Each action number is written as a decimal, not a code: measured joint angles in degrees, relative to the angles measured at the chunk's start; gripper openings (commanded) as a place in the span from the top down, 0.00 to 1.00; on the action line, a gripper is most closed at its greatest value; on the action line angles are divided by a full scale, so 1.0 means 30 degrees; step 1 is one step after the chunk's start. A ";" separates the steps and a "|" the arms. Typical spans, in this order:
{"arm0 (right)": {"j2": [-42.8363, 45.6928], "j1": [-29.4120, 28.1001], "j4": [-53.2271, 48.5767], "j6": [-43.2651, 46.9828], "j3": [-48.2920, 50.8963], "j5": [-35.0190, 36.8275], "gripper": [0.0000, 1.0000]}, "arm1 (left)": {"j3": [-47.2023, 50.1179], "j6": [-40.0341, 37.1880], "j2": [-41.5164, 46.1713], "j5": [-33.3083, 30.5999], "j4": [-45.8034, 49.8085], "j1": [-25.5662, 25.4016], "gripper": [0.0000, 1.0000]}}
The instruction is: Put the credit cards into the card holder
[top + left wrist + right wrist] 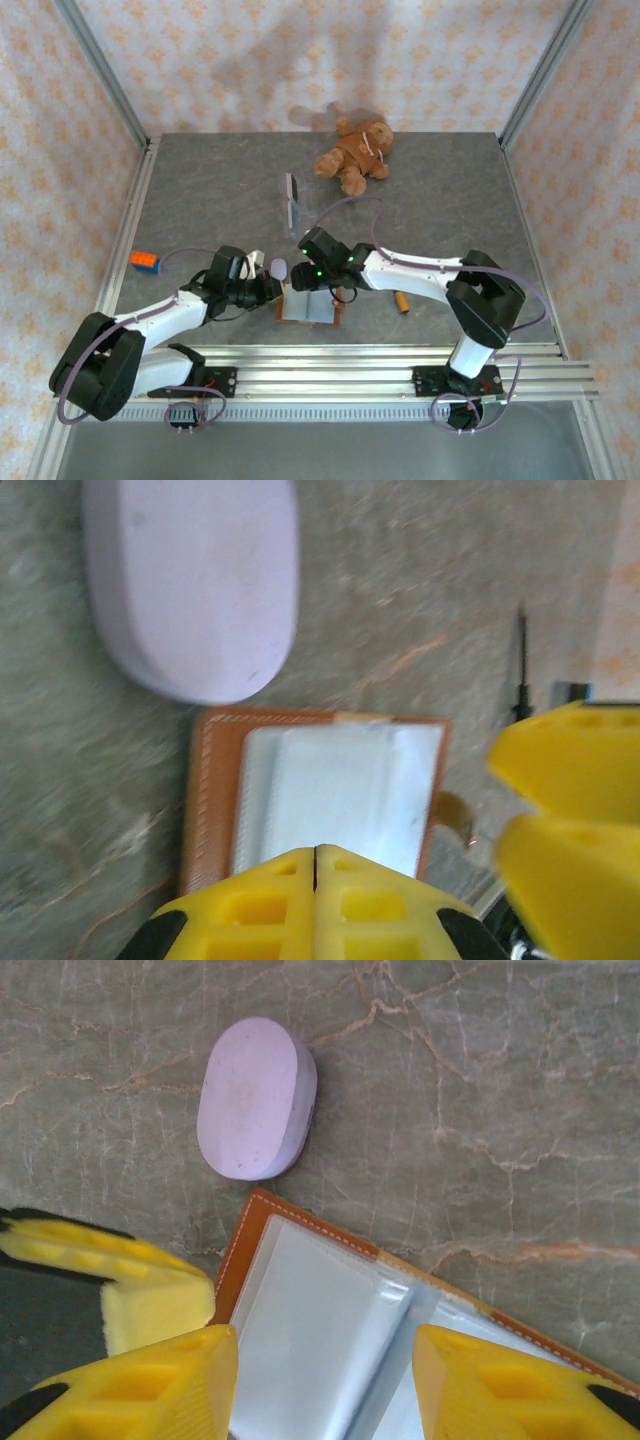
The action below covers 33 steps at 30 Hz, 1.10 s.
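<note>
The card holder [312, 308] lies open on the table between both arms, brown leather [247, 1232] around pale pockets [330, 790]. My left gripper [316, 850] is shut with nothing in it, its tips pressed together over the near edge of a pale pocket, at the holder's left side [274, 290]. My right gripper [325, 1345] is open above the holder [305, 280]; nothing is between its fingers [470, 1375]. The credit cards [294, 198] stand on edge farther back at mid-table, apart from both grippers.
A lilac oval object [256, 1098] sits just beyond the holder's far left corner [279, 267]. A brown teddy bear [355, 152] lies at the back. An orange and blue block [145, 262] is at the left, a small orange piece [402, 302] at the right.
</note>
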<state>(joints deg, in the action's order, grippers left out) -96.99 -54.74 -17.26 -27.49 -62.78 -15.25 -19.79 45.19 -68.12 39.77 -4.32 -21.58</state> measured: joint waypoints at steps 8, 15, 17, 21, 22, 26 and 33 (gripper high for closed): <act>-0.1894 0.0372 -0.1195 0.0379 -0.1450 -0.0335 0.48 | 0.0007 -0.0852 -0.0758 -0.0073 0.0612 0.0000 0.96; -0.3060 -0.0517 -0.2302 0.0444 -0.2222 0.0525 0.50 | 0.0124 -0.1450 -0.1756 -0.0095 0.0612 0.0000 0.97; -0.3235 -0.0634 -0.2419 0.0481 -0.2477 0.0685 0.50 | 0.0124 -0.1632 -0.1756 -0.0189 0.0612 0.0000 0.98; -0.3475 -0.0699 -0.2674 0.0685 -0.2761 0.1333 0.50 | 0.0124 -0.1872 -0.1756 -0.0430 0.0619 0.0000 0.99; -0.3519 -0.0743 -0.2739 0.0707 -0.2769 0.1508 0.50 | 0.0124 -0.1938 -0.1756 -0.0437 0.0619 0.0000 0.99; -0.3716 -0.1049 -0.3053 0.1005 -0.2783 0.2178 0.61 | 0.0124 -0.2091 -0.1749 -0.0532 0.0648 -0.0007 0.99; -0.3840 -0.1260 -0.3293 0.1617 -0.2790 0.2965 0.83 | 0.0109 -0.2113 -0.1690 -0.0780 0.0772 -0.0007 1.00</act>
<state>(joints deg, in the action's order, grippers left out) -108.51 -58.52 -27.14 -22.63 -71.16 -6.35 -19.46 38.85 -73.19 37.43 -2.00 -21.61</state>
